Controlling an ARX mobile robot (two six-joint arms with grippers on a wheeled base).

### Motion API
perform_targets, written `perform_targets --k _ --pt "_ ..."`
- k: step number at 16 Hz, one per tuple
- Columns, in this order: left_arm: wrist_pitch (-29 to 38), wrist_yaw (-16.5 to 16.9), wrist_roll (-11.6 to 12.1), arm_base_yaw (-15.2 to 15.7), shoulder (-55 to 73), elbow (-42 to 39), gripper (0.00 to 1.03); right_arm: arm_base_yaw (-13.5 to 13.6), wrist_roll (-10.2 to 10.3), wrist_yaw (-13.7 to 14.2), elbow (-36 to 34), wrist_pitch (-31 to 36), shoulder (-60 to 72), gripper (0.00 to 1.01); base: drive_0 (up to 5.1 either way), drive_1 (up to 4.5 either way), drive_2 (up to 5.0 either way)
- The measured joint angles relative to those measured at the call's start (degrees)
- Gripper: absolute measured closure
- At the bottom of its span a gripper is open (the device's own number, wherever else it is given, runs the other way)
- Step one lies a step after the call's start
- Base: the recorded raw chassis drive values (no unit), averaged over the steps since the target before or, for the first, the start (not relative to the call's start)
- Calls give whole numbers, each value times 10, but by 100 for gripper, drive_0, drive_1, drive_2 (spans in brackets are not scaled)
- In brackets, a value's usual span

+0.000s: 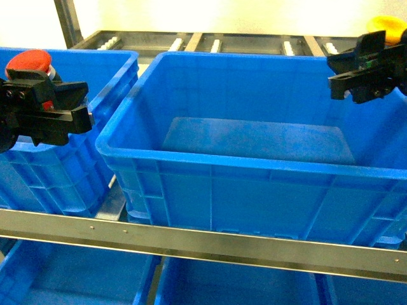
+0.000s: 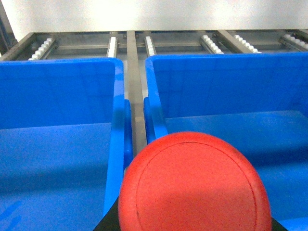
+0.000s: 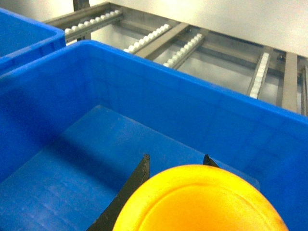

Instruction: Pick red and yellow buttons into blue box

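Observation:
The blue box [image 1: 191,162] fills the middle of the head view and nothing lies on its floor. At the left, over the neighbouring crate's right wall, my left gripper [image 1: 77,107] is shut on the red button [image 1: 28,62]. That button's cap [image 2: 192,185] fills the bottom of the left wrist view, hiding the fingers, in front of the box's left wall [image 2: 155,110]. My right gripper [image 1: 340,73] is high at the box's right side, shut on the yellow button [image 1: 386,27]. Its yellow cap [image 3: 202,202] hangs over the box's floor [image 3: 72,168], the black fingertips [image 3: 143,166] showing past it.
A second blue crate [image 1: 95,57] stands left of the box with a narrow gap between them [image 2: 135,115]. A metal shelf rail [image 1: 203,241] runs along the front, with more blue crates below it. Roller tracks [image 3: 154,36] lie behind the crates.

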Motion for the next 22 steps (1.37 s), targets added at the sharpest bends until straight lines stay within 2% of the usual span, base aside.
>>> perform_targets --k 6,8,9,10,11,12,17,18,20,22 --pt "0 0 0 0 0 0 79 1 -7 -1 30 -7 31 73 0 0 0" --pt "0 0 0 0 0 0 79 -2 -26 -2 48 -14 65 73 0 0 0" --pt "0 0 0 0 0 0 79 -14 -46 -19 64 -45 98 73 0 0 0" --pt "0 0 0 0 0 0 79 -17 -47 -19 66 -45 98 35 0 0 0" --pt "0 0 0 0 0 0 79 -17 -47 -19 66 -45 98 13 0 0 0" --pt "0 0 0 0 0 0 79 -17 -47 -19 66 -45 98 1 0 0 0" --pt "-7 6 0 -2 1 2 79 -17 -47 -19 66 -45 98 3 0 0 0" --pt "-30 11 1 -11 16 29 79 -17 -47 -19 66 -45 98 3 0 0 0" --pt "-78 30 0 -34 76 134 79 -17 -47 -21 66 -45 98 3 0 0 0" --pt "-118 33 6 -65 132 216 79 -17 -47 -21 66 -45 98 3 0 0 0"
